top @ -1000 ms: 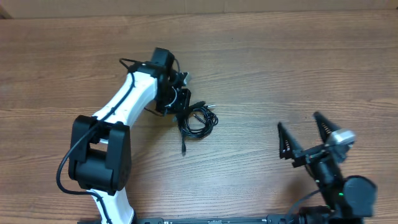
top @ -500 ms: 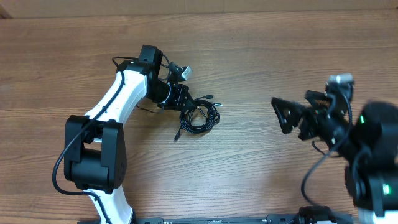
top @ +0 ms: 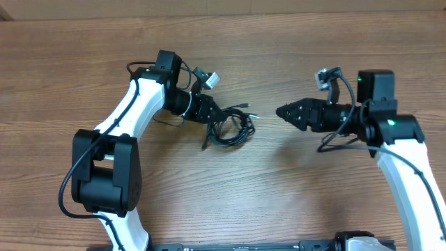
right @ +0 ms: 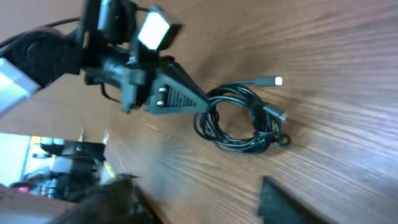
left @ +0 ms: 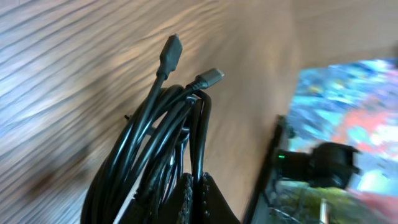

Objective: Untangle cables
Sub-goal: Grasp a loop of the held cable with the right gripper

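The cables (top: 230, 130) are gathered in one small coil of thin black loops, left of the middle of the wooden desk (top: 306, 199) in the overhead view. At least the held part of the coil is raised off the desk. The coil is gripped at its left edge by the left tool (top: 211, 115), whose jaws are closed on several strands. In the left wrist view the strands are seen fanning upward from the closed fingertips (left: 185, 200). Two ends stick out of the bundle side by side: a black plug (left: 169, 53) and a silver-tipped plug (left: 211, 76).

The right tool (top: 284, 111) is held to the right of the coil, pointed at it, with bare desk between them. In the right wrist view its fingers (right: 292, 202) are seen apart at the lower edge, and nothing is held between them.
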`<state>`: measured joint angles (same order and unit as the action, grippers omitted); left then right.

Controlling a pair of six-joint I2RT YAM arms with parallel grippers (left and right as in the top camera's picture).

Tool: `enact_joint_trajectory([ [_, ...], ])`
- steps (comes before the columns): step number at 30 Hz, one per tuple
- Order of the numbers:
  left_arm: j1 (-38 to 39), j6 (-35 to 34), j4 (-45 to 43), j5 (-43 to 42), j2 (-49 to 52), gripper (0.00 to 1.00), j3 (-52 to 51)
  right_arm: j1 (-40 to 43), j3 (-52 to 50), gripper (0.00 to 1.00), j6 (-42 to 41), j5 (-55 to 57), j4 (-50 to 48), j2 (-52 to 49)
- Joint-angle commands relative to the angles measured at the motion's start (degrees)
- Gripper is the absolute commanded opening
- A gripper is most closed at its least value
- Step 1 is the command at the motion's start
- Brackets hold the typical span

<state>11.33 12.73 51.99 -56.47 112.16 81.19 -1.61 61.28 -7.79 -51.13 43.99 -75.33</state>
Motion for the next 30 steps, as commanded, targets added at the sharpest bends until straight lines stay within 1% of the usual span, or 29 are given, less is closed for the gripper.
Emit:
enact_joint_trajectory([
  [1, -0.48, 7.45, -0.04, -13.16, -0.20, 0.04, 1.38, -0.26, 1.14, 0.51, 0.50, -2.34, -0.15, -3.54],
  [4, -0.50, 8.92, -0.04, -16.81, -0.20, 0.04, 1.38, -0.26, 1.14, 0.49, 0.79, -2.34, -0.68, -5.84],
  [8, -0.55, 8.98, -0.20, -20.46, -0.20, 0.04, 1.38, -0.26, 1.09, 0.49, 0.79, -2.36, -4.46, -7.34],
  [11, -1.27, 9.01, -0.26, -28.48, -0.20, 0.04, 1.38, -0.28, 1.09, 0.47, 0.74, -2.47, -8.24, -7.41],
  [12, -1.60, 8.96, -0.37, -30.42, -0.20, 0.04, 1.38, -0.26, 1.09, 0.45, 0.74, -2.82, -8.92, -7.41],
  [14, -2.43, 8.92, -0.57, -34.25, -0.20, 0.04, 1.38, -0.28, 1.09, 0.38, 0.74, -3.19, -9.70, -7.41],
  [15, -2.89, 7.54, -0.92, -34.21, -0.20, 0.04, 1.38, -0.26, 1.09, 0.35, 0.74, -3.19, -9.75, -7.41],
  [17, -3.87, 5.01, -1.33, -34.21, -0.20, 0.04, 1.38, -0.26, 1.09, 0.34, 0.74, -3.17, -9.73, -7.41],
  [18, -4.37, 4.00, -1.31, -34.21, -0.20, 0.04, 1.38, -0.26, 1.09, 0.36, 0.74, -3.17, -9.84, -7.41],
  [19, -4.81, 3.41, -1.33, -34.21, -0.20, 0.04, 1.38, -0.26, 1.09, 0.40, 0.74, -3.15, -9.99, -7.41],
  [21, -5.70, 1.46, -1.33, -34.21, -0.20, 0.04, 1.38, -0.26, 1.09, 0.52, 0.74, -2.95, -10.73, -7.41],
  [22, -6.03, 0.39, -1.31, -34.21, -0.20, 0.04, 1.38, -0.26, 1.09, 0.54, 0.74, -2.95, -11.34, -7.41],
  [25, -6.49, -2.29, -1.31, -34.18, -0.20, 0.04, 1.38, -0.28, 1.05, 0.55, 0.70, -2.95, -12.28, -7.43],
  [27, -6.56, -5.70, -1.33, -34.18, -0.20, 0.04, 1.38, -0.28, 1.01, 0.55, 0.70, -2.97, -12.07, -7.45],
  [30, -6.54, -8.68, -1.33, -34.16, -0.20, 0.04, 1.38, -0.33, 0.92, 0.59, 0.50, -2.97, -11.37, -7.65],
])
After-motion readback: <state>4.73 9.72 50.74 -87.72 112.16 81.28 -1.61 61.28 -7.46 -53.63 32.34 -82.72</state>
